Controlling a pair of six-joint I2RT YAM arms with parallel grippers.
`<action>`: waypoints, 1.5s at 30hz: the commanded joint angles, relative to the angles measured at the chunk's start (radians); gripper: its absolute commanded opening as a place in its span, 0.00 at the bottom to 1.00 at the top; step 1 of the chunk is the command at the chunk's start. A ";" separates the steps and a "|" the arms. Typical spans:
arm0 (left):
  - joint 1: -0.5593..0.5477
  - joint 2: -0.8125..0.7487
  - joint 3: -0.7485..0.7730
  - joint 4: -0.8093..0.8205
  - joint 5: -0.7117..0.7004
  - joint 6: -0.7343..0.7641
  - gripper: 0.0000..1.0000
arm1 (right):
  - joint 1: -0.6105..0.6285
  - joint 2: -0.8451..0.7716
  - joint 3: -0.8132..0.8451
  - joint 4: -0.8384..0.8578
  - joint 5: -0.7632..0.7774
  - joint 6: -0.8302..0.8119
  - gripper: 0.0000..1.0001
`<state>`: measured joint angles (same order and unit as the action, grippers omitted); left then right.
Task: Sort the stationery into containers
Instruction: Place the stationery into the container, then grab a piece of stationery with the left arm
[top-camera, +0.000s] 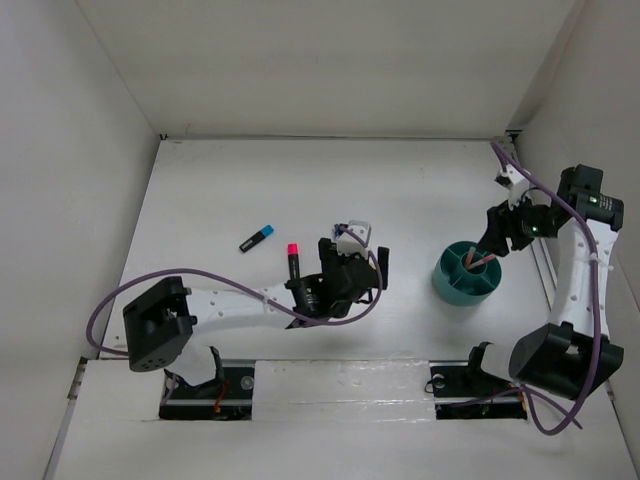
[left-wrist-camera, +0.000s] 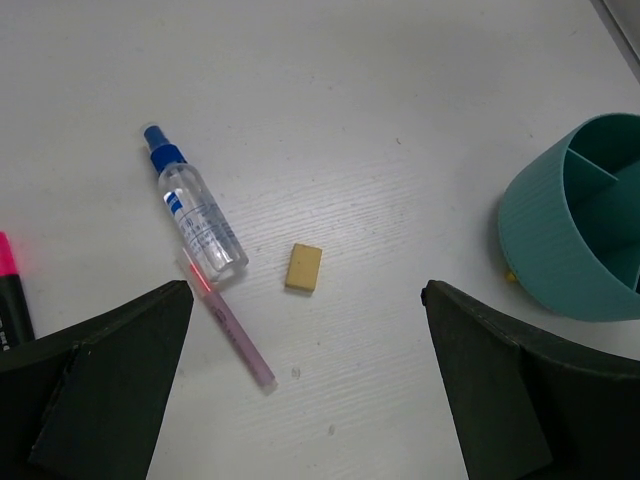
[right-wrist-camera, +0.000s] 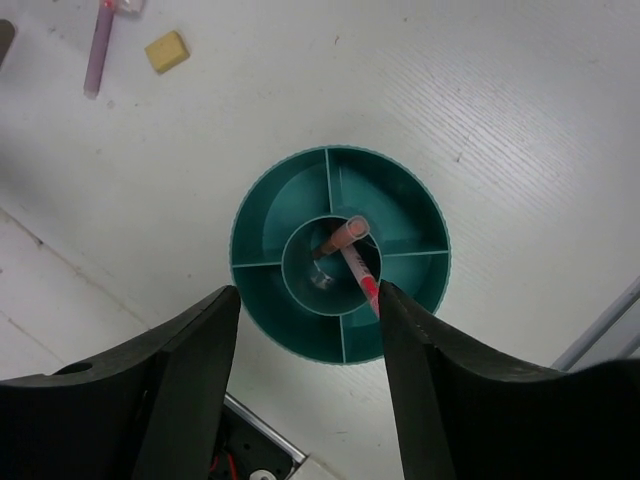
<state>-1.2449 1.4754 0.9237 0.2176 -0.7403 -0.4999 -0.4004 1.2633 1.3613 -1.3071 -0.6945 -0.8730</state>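
- Teal organiser cup (left-wrist-camera: 560, 240): cut off by the right edge of the left wrist view.
- Pink-capped highlighter (left-wrist-camera: 8, 295): cut by the left edge of the same view.
- Spray bottle (top-camera: 353, 232): centre of the top view, mostly hidden behind the left arm (top-camera: 335, 275).
- Pink pen (right-wrist-camera: 98, 50): upper left of the right wrist view, its end cut by the top edge.
- Two pens (right-wrist-camera: 345, 238): in the cup's central well, lower ends hidden.
- Dark object (right-wrist-camera: 4, 40): left edge of the right wrist view, too little shows to identify.

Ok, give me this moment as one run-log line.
left gripper open near eraser | right gripper open above organiser | two pens in centre well | bottle, highlighters on table
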 joint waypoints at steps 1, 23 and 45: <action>0.007 0.020 0.003 -0.035 -0.008 -0.090 1.00 | -0.005 -0.041 0.068 -0.018 -0.060 -0.024 0.64; 0.171 0.348 0.340 -0.567 0.121 -0.549 1.00 | 0.147 -0.091 0.167 -0.018 -0.103 0.060 0.76; 0.130 0.434 0.397 -0.830 0.133 -0.979 0.86 | 0.147 -0.142 0.147 -0.020 -0.085 0.060 0.77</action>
<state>-1.1034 1.9190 1.2907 -0.5137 -0.5499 -1.3418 -0.2604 1.1534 1.5036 -1.3361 -0.7662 -0.8150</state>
